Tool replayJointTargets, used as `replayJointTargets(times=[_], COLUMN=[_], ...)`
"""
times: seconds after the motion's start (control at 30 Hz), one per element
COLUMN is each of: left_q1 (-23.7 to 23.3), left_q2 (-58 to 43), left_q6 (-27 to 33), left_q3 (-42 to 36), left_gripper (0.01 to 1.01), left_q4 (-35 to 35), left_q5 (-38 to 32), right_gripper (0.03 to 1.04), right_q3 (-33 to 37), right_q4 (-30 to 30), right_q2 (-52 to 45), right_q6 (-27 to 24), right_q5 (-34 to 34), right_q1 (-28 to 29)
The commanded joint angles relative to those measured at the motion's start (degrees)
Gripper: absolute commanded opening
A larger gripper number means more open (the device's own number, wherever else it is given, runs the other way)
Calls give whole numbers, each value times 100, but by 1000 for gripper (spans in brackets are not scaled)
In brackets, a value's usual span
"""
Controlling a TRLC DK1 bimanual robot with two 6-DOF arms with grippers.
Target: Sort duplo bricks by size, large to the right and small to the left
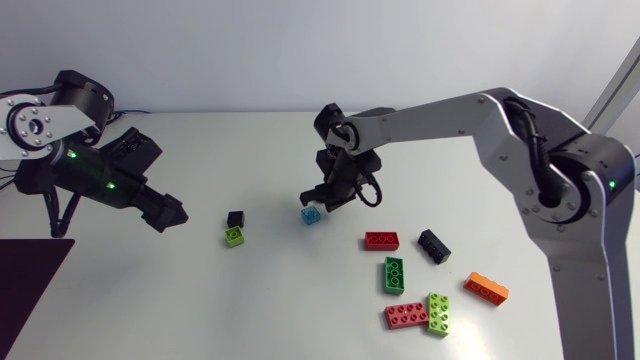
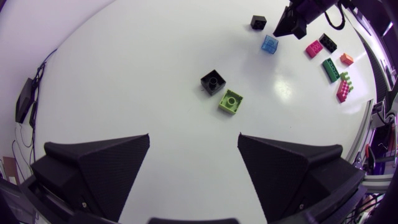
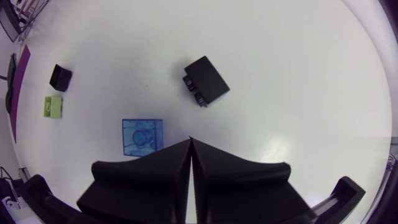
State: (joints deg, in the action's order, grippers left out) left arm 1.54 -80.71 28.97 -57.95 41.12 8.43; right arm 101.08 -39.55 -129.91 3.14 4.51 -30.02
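Head view: fixed overhead, distant, looking down on the whole bench. Left wrist view: behind left claw, facing across bench from afar. Right wrist view: behind right claw, facing down, close. Shared by all three: blue brick, lime brick, small black brick.

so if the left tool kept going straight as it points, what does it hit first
Probably the small lime-green square plastic brick, lying ahead of the open left tool; depth is unclear, so it may meet the white table first.
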Motion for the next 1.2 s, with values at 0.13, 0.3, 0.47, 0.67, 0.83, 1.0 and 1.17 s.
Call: replayJointTargets(times=[0.13, 0.3, 0.47, 0.67, 0.83, 1.0, 1.17], left_q1=[-49, -57, -154, -216, -180, -163, -189], left_q2=[37, 55, 152, 187, 178, 169, 134], left_q6=[161, 161, 223, 267, 258, 241, 276], left_q3=[126, 126, 241, 241, 249, 267, 249], left_gripper=[987, 987, 987, 987, 987, 987, 987], left_q4=[-25, -25, -17, -17, -17, -25, -25], left_q5=[45, 45, 45, 71, 133, 177, 177], right_gripper=[48, 48, 48, 48, 48, 48, 48], right_q3=[369, 720, 791, 914, 1397, 1819, 2390], right_q4=[-273, -492, -765, -905, -905, -1046, -1213], right_q2=[-263, -465, -395, -219, -316, -659, -1221], right_q6=[3, 12, 64, 135, -50, -217, -296], right_q5=[-12, -56, 14, 181, -12, -56, -56], right_q1=[-399, -786, -1120, -1032, -285, 31, 137])
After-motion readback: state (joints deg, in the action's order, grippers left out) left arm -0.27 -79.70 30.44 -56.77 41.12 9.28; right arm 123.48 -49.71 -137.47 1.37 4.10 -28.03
